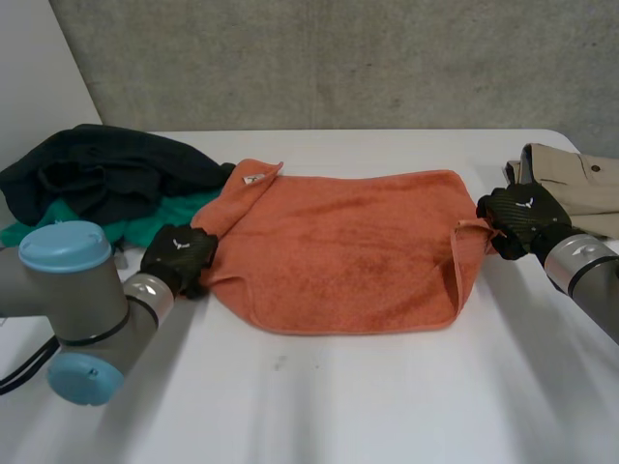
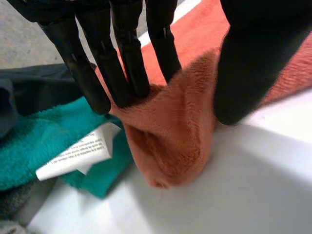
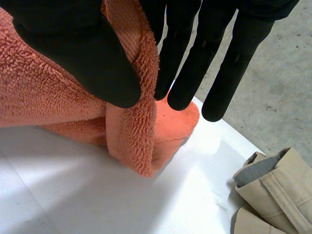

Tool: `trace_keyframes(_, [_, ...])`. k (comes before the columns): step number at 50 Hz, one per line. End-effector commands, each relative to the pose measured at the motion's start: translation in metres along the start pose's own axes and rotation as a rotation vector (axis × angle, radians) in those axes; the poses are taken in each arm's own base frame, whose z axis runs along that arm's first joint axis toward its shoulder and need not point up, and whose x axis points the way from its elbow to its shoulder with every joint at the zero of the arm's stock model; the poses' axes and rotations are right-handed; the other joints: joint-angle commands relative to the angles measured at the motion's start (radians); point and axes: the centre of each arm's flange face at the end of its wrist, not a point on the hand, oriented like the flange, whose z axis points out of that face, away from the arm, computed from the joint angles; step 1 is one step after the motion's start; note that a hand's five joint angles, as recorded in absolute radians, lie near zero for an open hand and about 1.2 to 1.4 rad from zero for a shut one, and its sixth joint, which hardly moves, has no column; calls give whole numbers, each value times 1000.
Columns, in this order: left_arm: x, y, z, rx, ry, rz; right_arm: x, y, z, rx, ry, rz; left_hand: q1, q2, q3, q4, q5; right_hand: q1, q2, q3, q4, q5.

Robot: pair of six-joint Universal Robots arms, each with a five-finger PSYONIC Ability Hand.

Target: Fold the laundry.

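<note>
One white printed label (image 2: 78,156) on teal towel (image 2: 34,141)

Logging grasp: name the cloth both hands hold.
The orange towel: left hand and right hand pinch its ends; teal towel, dark garment and beige garment lie aside.

The orange towel (image 1: 338,251) is terry cloth with a looped, fuzzy pile and a flatter woven band near its hem. My left hand (image 2: 126,58) and my right hand (image 3: 187,63) are black and matt, smooth like hard plastic. The teal towel (image 2: 44,136) has the same nubby terry; its white care label (image 2: 78,153) looks thin and paper-like. The beige garment (image 3: 278,190) is smooth, tightly woven cloth. The white table (image 1: 387,406) is smooth with a faint sheen. The wall (image 1: 338,58) is rough grey concrete.
</note>
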Motion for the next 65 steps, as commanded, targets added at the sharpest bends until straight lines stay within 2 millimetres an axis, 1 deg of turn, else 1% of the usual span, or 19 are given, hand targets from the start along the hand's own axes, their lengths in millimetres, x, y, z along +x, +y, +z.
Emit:
trace_keyframes(1, [-8, -11, 9, 59, -33, 6, 1, -2, -2, -21, -8, 9, 430, 454, 458, 462, 468, 117, 60, 44, 36, 49])
trace_keyframes(2, [-8, -11, 9, 59, -33, 7, 3, -1, -3, -35, -10, 15, 454, 478, 481, 485, 492, -341, -398, -414, -422, -409])
trace_keyframes(4, [-7, -11, 9, 61, -32, 8, 9, -5, -6, -43, -1, 13, 457, 481, 485, 488, 495, -594, -651, -668, -675, -663])
trace_keyframes(8, [-6, -12, 5, 62, -29, 9, 20, -22, -19, -40, 0, -45, 448, 472, 476, 480, 486, -636, -693, -710, -717, -705])
trace_keyframes(12, [-7, -16, 1, 70, -33, 11, 12, -30, -31, -24, -58, -172, 439, 463, 467, 471, 478, -633, -690, -707, -714, -702])
trace_keyframes(22, [-11, -21, -1, 81, -42, 9, -28, -6, -60, -20, -250, -463, 433, 458, 461, 465, 472, -621, -678, -695, -703, -690])
trace_keyframes(32, [-14, -19, 0, 75, -49, 4, -45, 18, -69, -59, -313, -573, 442, 466, 470, 474, 480, -504, -561, -578, -585, -572])
trace_keyframes(34, [-15, -19, 0, 73, -53, 4, -45, 24, -66, -65, -315, -567, 474, 498, 502, 506, 513, -212, -269, -286, -293, -280])
trace_keyframes(36, [-16, -19, 0, 74, -55, 3, -43, 25, -63, -55, -303, -568, 498, 522, 525, 529, 536, 276, 219, 203, 195, 208])
trace_keyframes(38, [-17, -19, -1, 64, -65, 4, -39, 24, -59, -31, -264, -581, 498, 522, 525, 529, 536, 279, 222, 205, 198, 210])
trace_keyframes(42, [-20, -29, -7, 77, -74, 14, -24, -1, -61, 20, -162, -564, 498, 522, 525, 529, 536, 279, 222, 205, 198, 210])
trace_keyframes(46, [-29, -50, -31, 77, -94, 17, -2, -40, -69, 81, -39, -451, 498, 522, 525, 529, 536, 279, 222, 205, 198, 210])
trace_keyframes(48, [-41, -78, -54, 123, -121, 26, 14, -52, -73, 82, 28, -415, 498, 522, 525, 529, 536, 279, 222, 205, 198, 210])
trace_keyframes(49, [-41, -79, -54, 124, -121, 26, 19, -54, -75, 76, 48, -411, 498, 522, 525, 529, 536, 279, 222, 205, 198, 210])
trace_keyframes(50, [-49, -98, -70, 165, -143, 32, 30, -64, -82, 62, 100, -417, 498, 522, 525, 529, 536, 279, 222, 205, 198, 210])
trace_keyframes(53, [-57, -121, -90, 221, -169, 36, 54, -87, -96, 35, 201, -422, 498, 522, 525, 529, 536, 279, 222, 205, 198, 210])
trace_keyframes(59, [-69, -167, -145, 328, -209, 53, 71, -124, -124, -35, 255, -391, 498, 522, 525, 529, 536, 279, 222, 205, 198, 210])
trace_keyframes(61, [-68, -167, -154, 315, -199, 52, 66, -125, -130, -82, 203, -349, 498, 522, 525, 529, 536, 279, 222, 205, 198, 210])
trace_keyframes(65, [-60, -149, -147, 233, -159, 44, 55, -114, -130, -160, 113, -289, 498, 522, 525, 529, 536, 279, 222, 205, 198, 210])
